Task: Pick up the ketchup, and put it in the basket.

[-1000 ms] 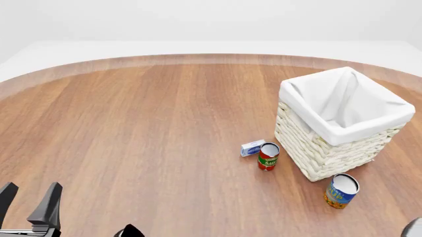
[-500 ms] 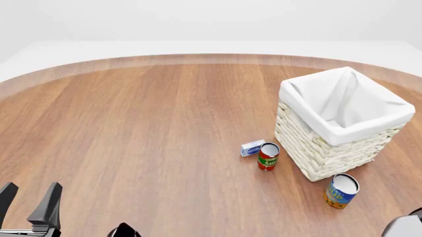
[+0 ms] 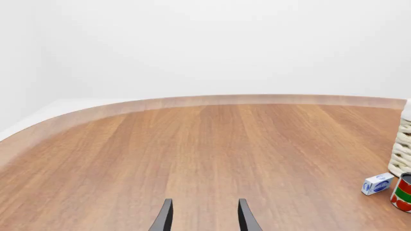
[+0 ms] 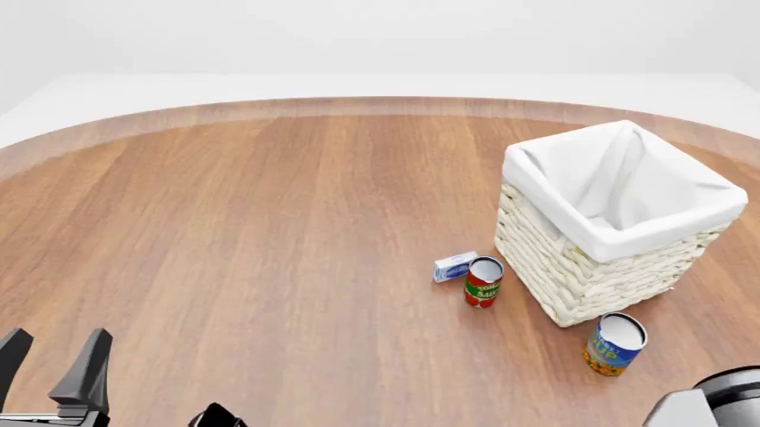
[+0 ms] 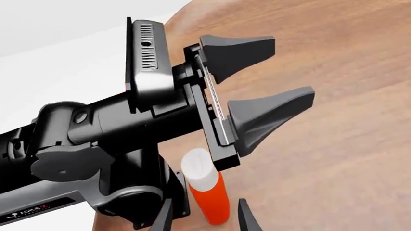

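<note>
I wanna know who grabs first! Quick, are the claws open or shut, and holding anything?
Left claw: open, holding nothing.
Right claw: open, holding nothing, with the ketchup just ahead of it.

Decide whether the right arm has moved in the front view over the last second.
Yes. The right arm has pushed leftward and up into the frame's bottom right corner, closing on the ketchup; the orange-and-blue can has stayed put.

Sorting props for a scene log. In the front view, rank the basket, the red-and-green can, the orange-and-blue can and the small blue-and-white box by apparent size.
1. basket
2. orange-and-blue can
3. red-and-green can
4. blue-and-white box
</note>
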Available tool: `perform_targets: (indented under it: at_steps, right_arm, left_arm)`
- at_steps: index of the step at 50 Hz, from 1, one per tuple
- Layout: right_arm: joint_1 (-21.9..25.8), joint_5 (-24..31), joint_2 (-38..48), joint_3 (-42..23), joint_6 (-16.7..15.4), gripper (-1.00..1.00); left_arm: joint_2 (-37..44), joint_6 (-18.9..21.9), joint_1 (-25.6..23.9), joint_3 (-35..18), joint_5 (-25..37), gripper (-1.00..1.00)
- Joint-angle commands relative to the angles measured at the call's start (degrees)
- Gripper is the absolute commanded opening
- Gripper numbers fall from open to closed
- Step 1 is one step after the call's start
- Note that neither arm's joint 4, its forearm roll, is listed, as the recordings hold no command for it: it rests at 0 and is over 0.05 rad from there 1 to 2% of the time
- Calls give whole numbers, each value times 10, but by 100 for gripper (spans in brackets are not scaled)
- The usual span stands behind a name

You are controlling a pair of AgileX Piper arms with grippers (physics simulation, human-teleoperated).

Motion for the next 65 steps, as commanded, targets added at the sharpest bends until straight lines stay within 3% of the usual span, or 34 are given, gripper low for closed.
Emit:
perform_targets:
  at_steps: [1, 65]
  right_arm:
    - [0, 7, 14, -14, -1, 100]
    - [8, 46, 69, -91, -8, 100]
  left_arm:
    - [0, 0, 0, 0, 0, 100]
    - [0, 0, 0, 0, 0, 100]
